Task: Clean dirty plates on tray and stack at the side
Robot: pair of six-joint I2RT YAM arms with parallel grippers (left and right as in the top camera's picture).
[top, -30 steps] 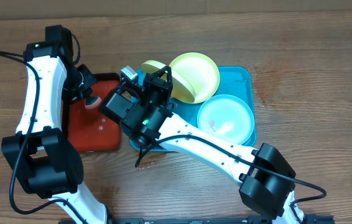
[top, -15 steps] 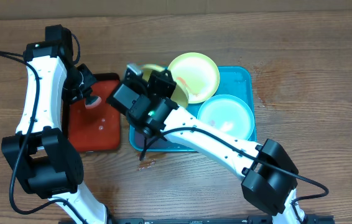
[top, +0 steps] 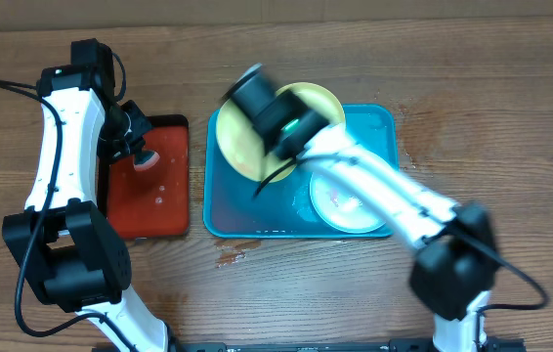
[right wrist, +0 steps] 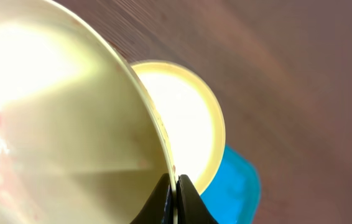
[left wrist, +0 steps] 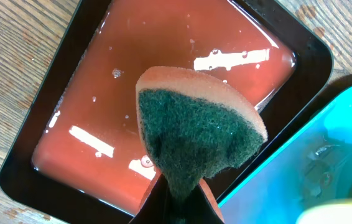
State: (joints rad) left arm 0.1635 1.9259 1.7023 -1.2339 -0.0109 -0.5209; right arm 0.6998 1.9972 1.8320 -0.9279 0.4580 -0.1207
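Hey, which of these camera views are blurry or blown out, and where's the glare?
Overhead: the right arm is smeared by motion blur, while the left arm is sharp. Left wrist: the sponge is crisp, with white glare streaks on the wet red-brown tray. Right wrist: the held plate is washed out by overexposure, the background soft.

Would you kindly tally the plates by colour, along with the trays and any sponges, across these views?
Lime-green plates: 2
Pale blue plate: 1
Turquoise tray: 1
Red-brown tray: 1
Sponge: 1
Total: 6
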